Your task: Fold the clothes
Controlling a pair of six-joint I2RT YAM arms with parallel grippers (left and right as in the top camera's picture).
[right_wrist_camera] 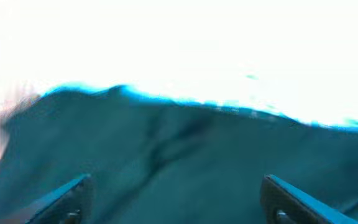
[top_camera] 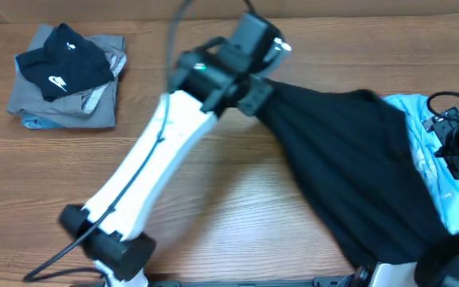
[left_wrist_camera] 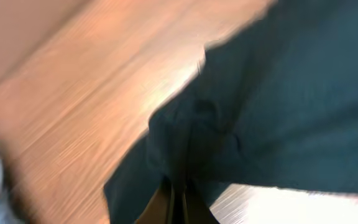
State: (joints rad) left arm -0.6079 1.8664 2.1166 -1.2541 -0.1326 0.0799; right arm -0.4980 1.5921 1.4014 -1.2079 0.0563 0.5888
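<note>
Where the wooden tabletop (top_camera: 213, 207) lies closest to the arms' bases, the low end of the large plain black cotton T-shirt (top_camera: 349, 159) reaches toward the near edge on the right. From there the cloth runs diagonally away and to the left, narrowing as it goes, so it reads as pulled from one point rather than laid flat.

Over the shirt's right part sits the right end effector (right_wrist_camera: 178, 202), its fingers spread wide with nothing between them. Its own view shows dark cloth just under the fingers and a washed-out bright area beyond; whether the tips touch the fabric cannot be told. It looks placed to take a second hold or to pin that side down.

A crumpled light blue garment (top_camera: 425, 151) lies under the shirt's right edge, close to that arm, and probably waits its turn.

Farther out, at the narrow end of the cloth, the left end effector (left_wrist_camera: 174, 208) is pressed together on a bunched fold of the shirt, with fabric gathered right at the fingertips. Whether that fold is sleeve, shoulder or hem is not clear in the blur. The pinch seems meant to draw the shirt out across the bare wood and open it up. Folding proper looks not yet begun.

Farthest away, at the far left, a folded stack of grey garments (top_camera: 78, 104) carries a smaller black garment with a white swoosh logo (top_camera: 62, 64). It is well apart from the shirt, likely set aside there to leave working room.
</note>
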